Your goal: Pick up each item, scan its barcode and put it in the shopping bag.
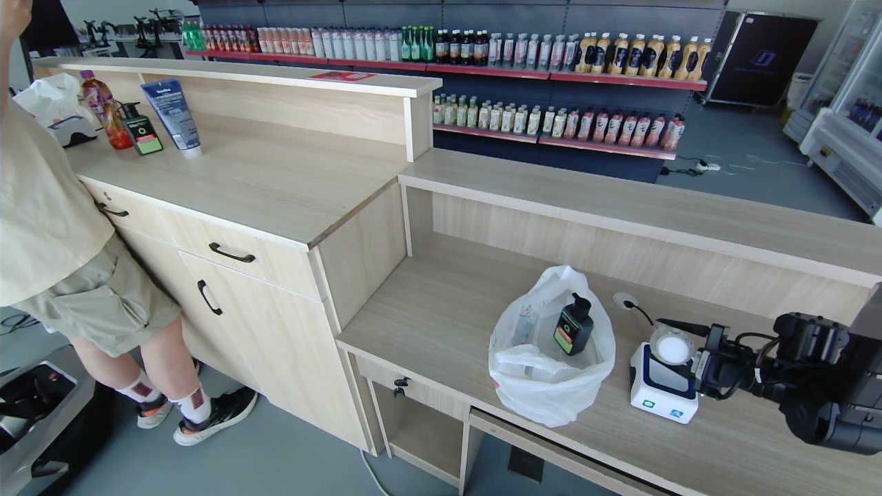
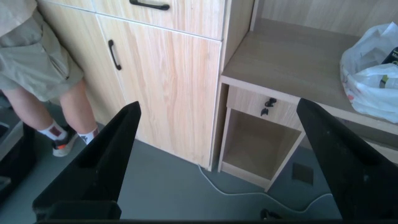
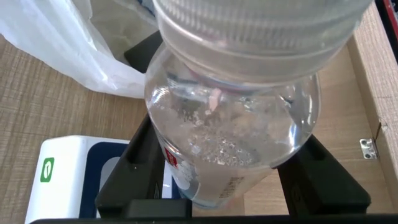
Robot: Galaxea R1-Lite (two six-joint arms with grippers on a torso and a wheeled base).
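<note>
My right gripper (image 1: 710,362) is shut on a clear bottle (image 1: 672,348) with a white ribbed cap, held upright just above the white-and-blue barcode scanner (image 1: 661,389). In the right wrist view the bottle (image 3: 230,124) sits between the black fingers (image 3: 137,168), with the scanner (image 3: 68,174) beneath it. The white shopping bag (image 1: 551,351) stands open left of the scanner, with a dark pump bottle (image 1: 573,327) inside. My left gripper (image 2: 217,168) is open and holds nothing, hanging over the floor in front of the counter, with the bag (image 2: 370,68) far off.
On the higher counter to the left stand a drink bottle (image 1: 103,110), a second pump bottle (image 1: 141,129), a blue tube (image 1: 172,114) and a white bag (image 1: 55,107). A person stands by that counter. A raised wooden ledge (image 1: 620,207) runs behind the bag.
</note>
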